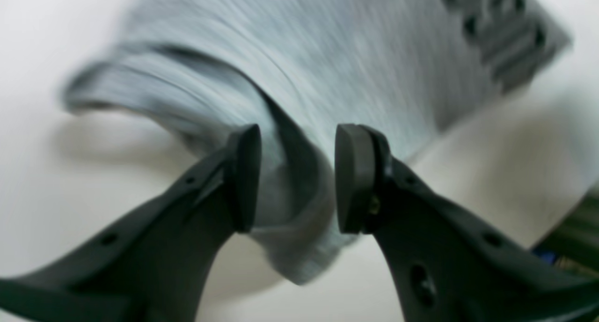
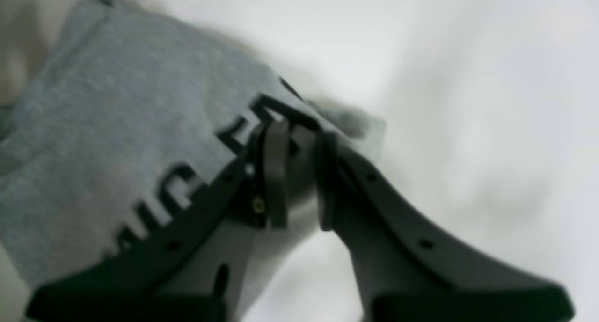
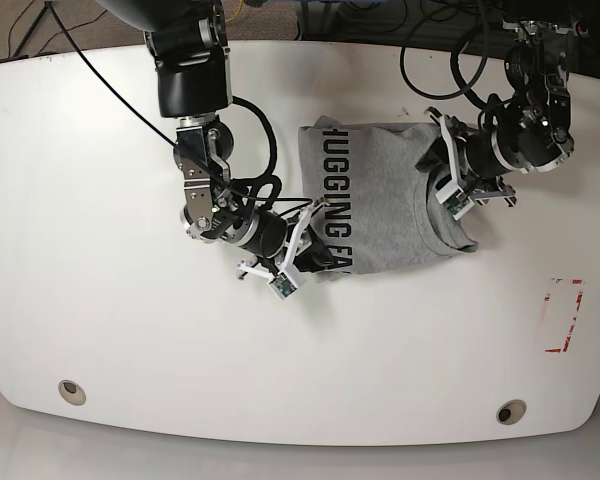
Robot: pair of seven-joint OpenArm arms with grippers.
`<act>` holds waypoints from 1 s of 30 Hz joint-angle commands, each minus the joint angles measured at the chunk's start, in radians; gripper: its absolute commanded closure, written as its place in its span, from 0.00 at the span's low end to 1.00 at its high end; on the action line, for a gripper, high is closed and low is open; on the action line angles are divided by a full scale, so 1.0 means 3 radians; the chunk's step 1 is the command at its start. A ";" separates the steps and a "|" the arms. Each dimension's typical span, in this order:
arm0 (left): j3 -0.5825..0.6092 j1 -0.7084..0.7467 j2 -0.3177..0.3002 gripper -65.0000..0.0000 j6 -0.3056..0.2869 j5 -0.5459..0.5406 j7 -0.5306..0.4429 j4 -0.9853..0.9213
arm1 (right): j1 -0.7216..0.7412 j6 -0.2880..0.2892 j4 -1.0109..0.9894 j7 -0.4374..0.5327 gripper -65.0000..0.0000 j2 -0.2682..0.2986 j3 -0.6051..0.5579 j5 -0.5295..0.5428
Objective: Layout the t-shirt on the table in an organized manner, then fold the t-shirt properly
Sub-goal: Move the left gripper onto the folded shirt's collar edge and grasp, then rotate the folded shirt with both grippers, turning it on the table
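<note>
The heather-grey cotton t-shirt point(image 3: 380, 200), partly folded mid-bench point(image 3: 110, 330), is pinched at its lettered edge by the right claw point(image 2: 299, 172), while its collar sits between the parted left claw point(image 1: 297, 181); final folds remain.

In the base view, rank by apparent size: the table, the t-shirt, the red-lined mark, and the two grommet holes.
1. table
2. t-shirt
3. red-lined mark
4. left grommet hole and right grommet hole: these two look alike, so they are not ranked.
</note>
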 commanded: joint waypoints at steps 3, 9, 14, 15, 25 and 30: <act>0.0118 -0.0020 -0.0024 0.65 -0.0010 0.0282 -0.0098 0.0023 | 0.0087 0.0008 -0.0191 0.0276 0.87 -0.0006 0.0008 0.0063; 0.0384 -0.0102 -0.0019 0.65 -0.0010 0.0758 -0.0241 -0.0197 | 0.0057 0.0008 -0.0385 0.0486 0.87 0.0111 0.0013 0.0068; 0.0512 -0.0307 -0.0024 0.65 -0.0010 0.0906 -0.0323 -0.0524 | -0.0056 0.0008 -0.0431 0.0568 0.87 0.0127 0.0013 0.0068; 0.0532 -0.0338 -0.0024 0.65 -0.0010 0.0911 -0.0333 -0.0580 | -0.0076 0.0008 -0.0431 0.0578 0.87 0.0127 0.0013 0.0068; 0.0783 -0.0798 -0.0024 0.65 -0.0010 0.0906 -0.0358 -0.0908 | -0.0527 0.0008 -0.0073 0.0598 0.88 0.0311 0.0090 0.0083; 0.0982 -0.0987 -0.0024 0.65 -0.0010 0.0906 -0.0353 -0.0908 | -0.0844 0.0008 0.0316 0.0568 0.87 0.0301 0.0346 0.0073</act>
